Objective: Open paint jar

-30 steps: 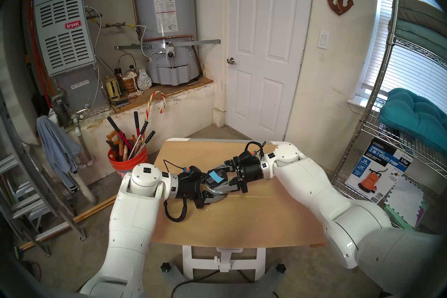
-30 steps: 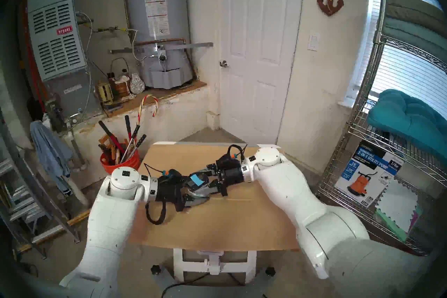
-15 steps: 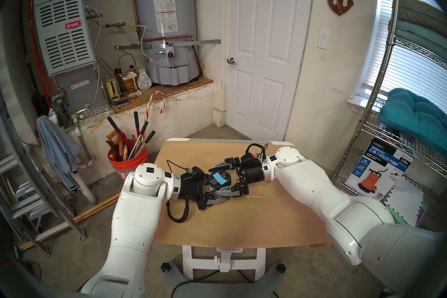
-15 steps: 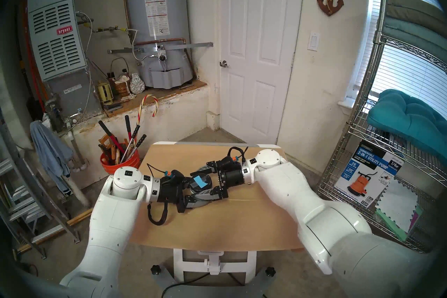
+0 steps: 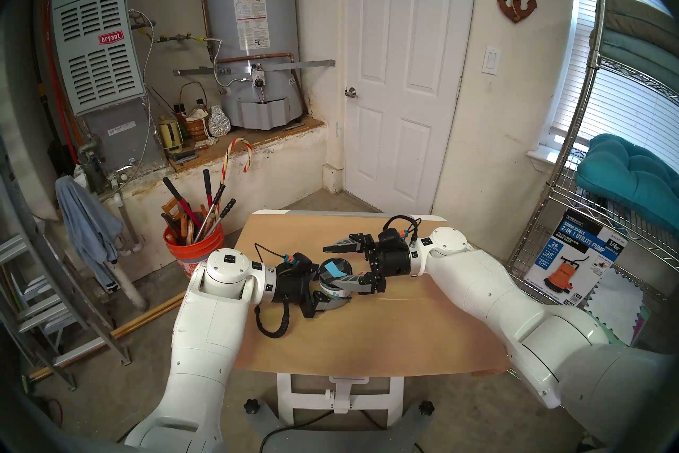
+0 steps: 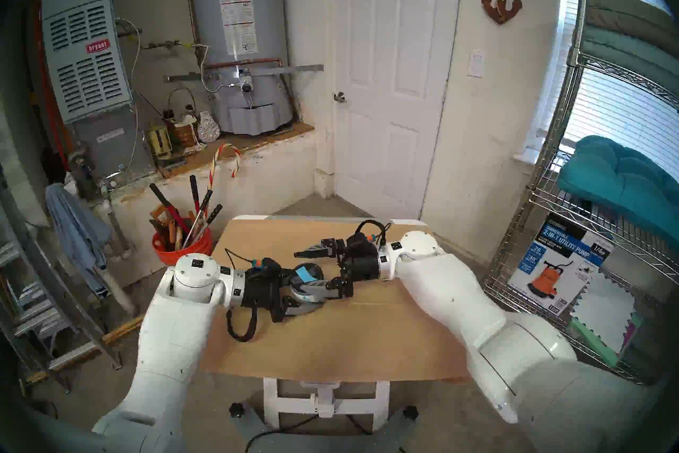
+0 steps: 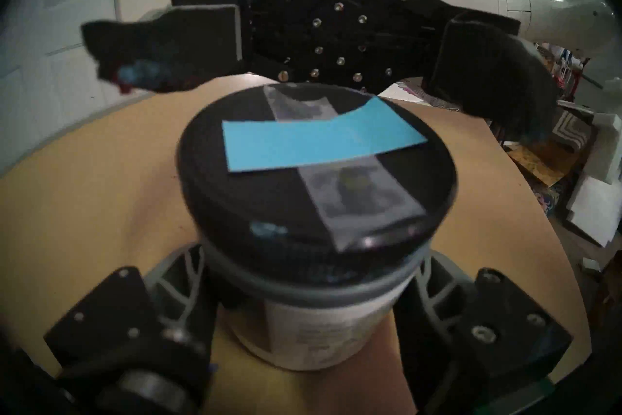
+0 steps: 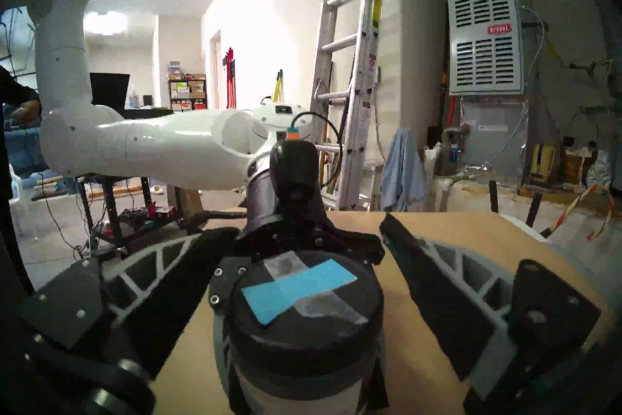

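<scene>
The paint jar (image 5: 337, 292) stands on the tan tabletop (image 5: 367, 334), its black lid (image 5: 334, 270) with the light-blue tape strip (image 7: 319, 141) sitting on top. My left gripper (image 5: 332, 290) is shut on the jar's white-labelled body (image 7: 319, 330) from the left, below the lid. My right gripper (image 5: 329, 267) is open, its two fingers spread wide on either side of the lid without touching it. In the right wrist view the lid (image 8: 303, 299) lies between the separated fingers (image 8: 437, 269).
An orange bucket of long-handled tools (image 5: 194, 239) stands off the table's left edge. A wire shelf with a pump box (image 5: 573, 257) is on the right. A ladder (image 5: 44, 294) leans at the far left.
My right gripper has let go of the lid, opened wide and drawn back a little to the right. The left gripper has kept its hold on the jar.
</scene>
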